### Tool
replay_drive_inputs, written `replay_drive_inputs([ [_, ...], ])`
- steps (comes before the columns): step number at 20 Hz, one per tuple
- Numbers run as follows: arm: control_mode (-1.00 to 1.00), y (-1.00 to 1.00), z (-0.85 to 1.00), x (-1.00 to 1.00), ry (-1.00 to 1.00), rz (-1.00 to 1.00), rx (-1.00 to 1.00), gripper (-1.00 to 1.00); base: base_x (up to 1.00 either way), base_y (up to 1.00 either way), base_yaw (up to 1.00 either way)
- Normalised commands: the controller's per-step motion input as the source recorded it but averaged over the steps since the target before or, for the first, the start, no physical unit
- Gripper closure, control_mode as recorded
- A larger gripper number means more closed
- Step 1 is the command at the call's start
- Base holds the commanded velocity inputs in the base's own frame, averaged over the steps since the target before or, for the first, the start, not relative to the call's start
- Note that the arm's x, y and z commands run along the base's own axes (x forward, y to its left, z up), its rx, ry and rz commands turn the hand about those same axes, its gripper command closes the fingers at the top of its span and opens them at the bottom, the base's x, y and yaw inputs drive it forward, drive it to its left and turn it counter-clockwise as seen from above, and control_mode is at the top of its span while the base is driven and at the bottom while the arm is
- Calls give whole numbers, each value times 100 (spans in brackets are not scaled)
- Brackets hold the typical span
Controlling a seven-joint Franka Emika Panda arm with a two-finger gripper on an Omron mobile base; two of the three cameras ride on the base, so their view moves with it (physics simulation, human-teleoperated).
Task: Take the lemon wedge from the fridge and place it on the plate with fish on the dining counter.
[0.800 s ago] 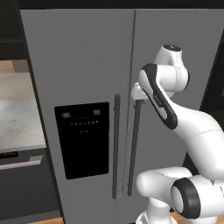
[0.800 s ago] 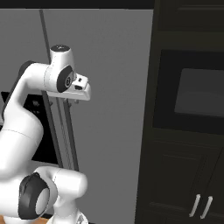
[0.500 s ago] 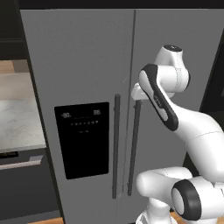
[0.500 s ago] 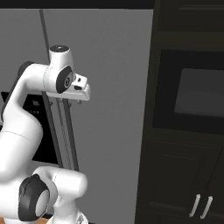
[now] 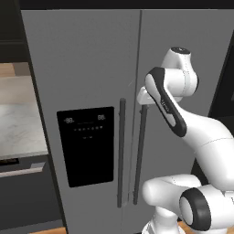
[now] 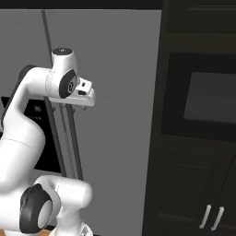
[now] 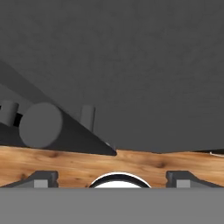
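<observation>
The fridge is shut, the lemon presumably inside, and I am holding my gripper near the top of the right handle. Fingertips are sitting wide apart, gripping nothing.

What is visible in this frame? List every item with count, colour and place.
fridge: one, grey, two doors, both shut, straight ahead of the robot.
door handles: two, dark, long and vertical, either side of the door seam.
dispenser panel: one, black, on the left door.
counter: one, pale marble-look, left of the fridge.
oven: one, dark, built into dark cabinets right of the fridge.
cabinet handles: two, silver, low right.
floor: wood, below.
gripper: one, fingertips apart, near the top of the right handle.
</observation>
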Motion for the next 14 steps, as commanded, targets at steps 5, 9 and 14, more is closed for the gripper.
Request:
replay_drive_inputs([
  [5, 100, 1, 0, -10, 0, 0, 0, -100, -17, 12, 0],
  [9, 100, 0, 0, 0, 0, 0, 0, -100, -62, 21, 0],
  [14, 100, 0, 0, 0, 0, 0, 0, -100, -54, 20, 0],
])
